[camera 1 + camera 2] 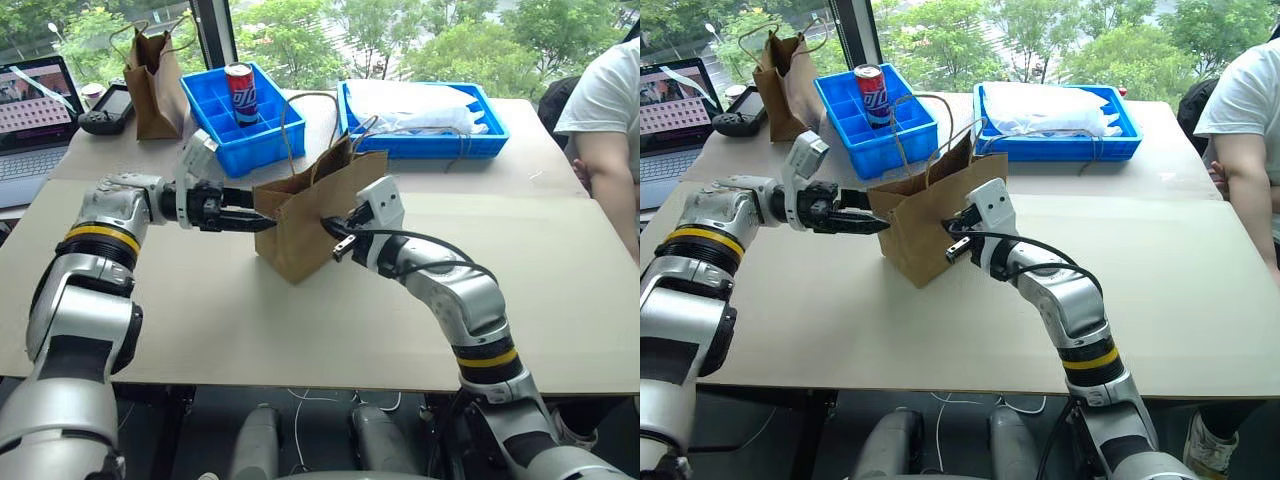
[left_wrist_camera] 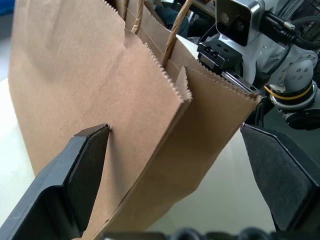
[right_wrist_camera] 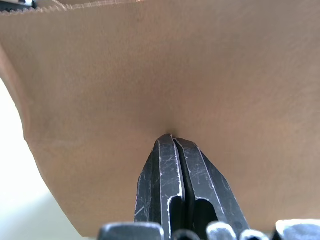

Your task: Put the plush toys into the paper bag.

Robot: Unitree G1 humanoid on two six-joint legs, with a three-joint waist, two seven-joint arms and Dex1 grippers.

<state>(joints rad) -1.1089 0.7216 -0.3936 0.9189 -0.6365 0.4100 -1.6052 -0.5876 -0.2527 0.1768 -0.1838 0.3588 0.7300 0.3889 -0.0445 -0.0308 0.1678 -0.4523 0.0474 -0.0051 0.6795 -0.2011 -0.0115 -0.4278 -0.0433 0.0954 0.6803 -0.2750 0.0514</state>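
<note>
Kraft paper bag [image 1: 315, 215] stands mid-table, tilted — the right gripper [image 3: 172, 142], fingers pressed together, pokes its side. The left gripper [image 2: 175, 145] — fingers spread wide — straddles the bag's corner.

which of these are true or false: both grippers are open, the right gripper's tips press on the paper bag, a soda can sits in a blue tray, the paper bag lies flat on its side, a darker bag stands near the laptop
1. Both grippers are open. False: the left gripper is open with its fingers on either side of a corner of the paper bag; the right gripper is shut.
2. The right gripper's tips press on the paper bag. True.
3. A soda can sits in a blue tray. True.
4. The paper bag lies flat on its side. False: it stands on the table, mouth up, tilted.
5. A darker bag stands near the laptop. True.
</note>
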